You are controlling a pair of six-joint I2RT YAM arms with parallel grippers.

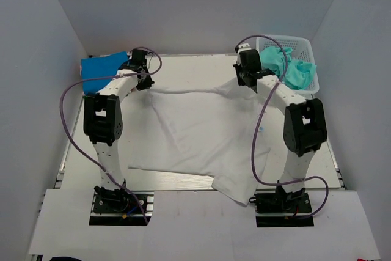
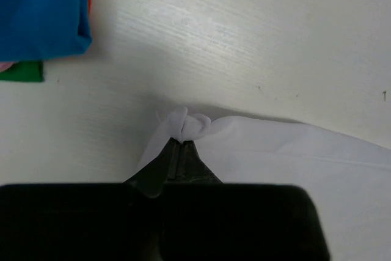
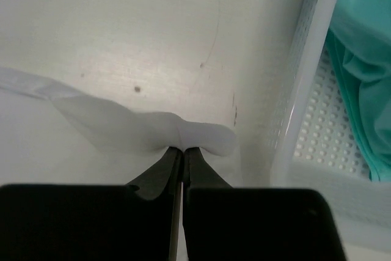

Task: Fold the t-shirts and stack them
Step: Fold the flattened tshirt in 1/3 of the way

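A white t-shirt (image 1: pixel 201 132) lies spread on the table, its lower part hanging over the near edge. My left gripper (image 1: pixel 144 82) is shut on the shirt's far left corner; the left wrist view shows bunched white cloth (image 2: pixel 186 125) pinched at the fingertips (image 2: pixel 181 145). My right gripper (image 1: pixel 244 82) is shut on the far right corner; white cloth (image 3: pixel 183 132) is pinched between its closed jaws (image 3: pixel 183 150). A folded bright blue shirt (image 1: pixel 104 68) sits at the far left, with red and green shirt edges (image 2: pixel 24 73) under it. Teal shirts (image 1: pixel 293 68) lie in the basket.
A white lattice basket (image 1: pixel 305 47) stands at the far right, close beside my right gripper; its wall (image 3: pixel 299 108) shows in the right wrist view. Grey walls enclose the table on three sides. Purple cables loop off both arms.
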